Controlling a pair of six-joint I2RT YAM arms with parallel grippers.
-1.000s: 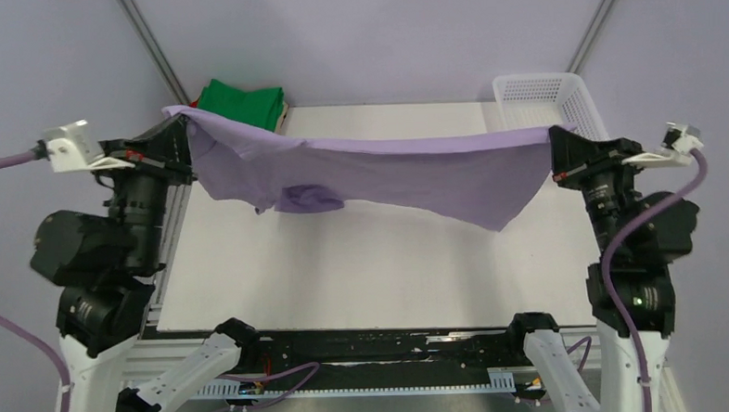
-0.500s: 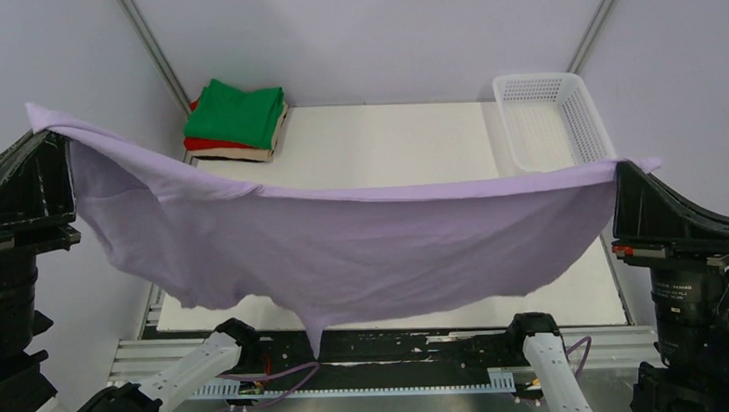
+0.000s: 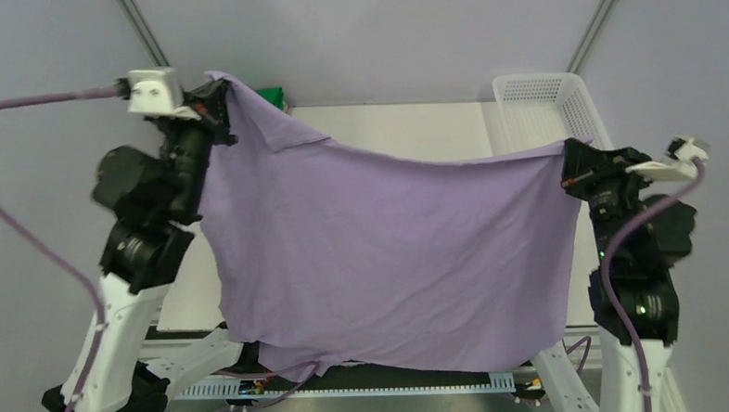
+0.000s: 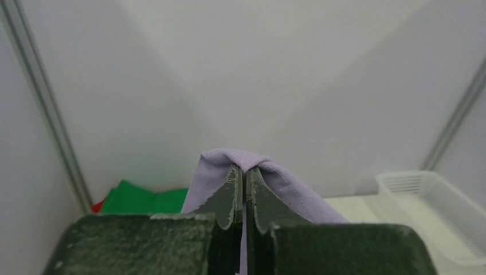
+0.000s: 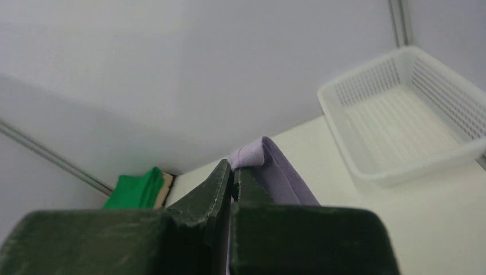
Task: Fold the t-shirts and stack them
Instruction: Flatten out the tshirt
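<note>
While both arms hold it up, the large lavender-purple cloth t-shirt point(image 3: 382, 261) hangs as a curtain between them. Its top edge runs left to right, and its lower hem drops past the near edge of the white table point(image 3: 404, 125). The left gripper point(image 3: 215, 106) is clamped on one top corner, higher and further back. The right gripper point(image 3: 571, 164) is clamped on the other, lower and just in front of the white plastic mesh basket point(image 3: 542, 96).

I judge the next move is to lay the shirt flat, so that tilted edge needs levelling first.

The overhead view shows the whole sheet but only a sliver of the folded green shirt point(image 3: 272, 96). The wrist views show that shirt plainly, and the cloth pinched at each pair of fingertips.
</note>
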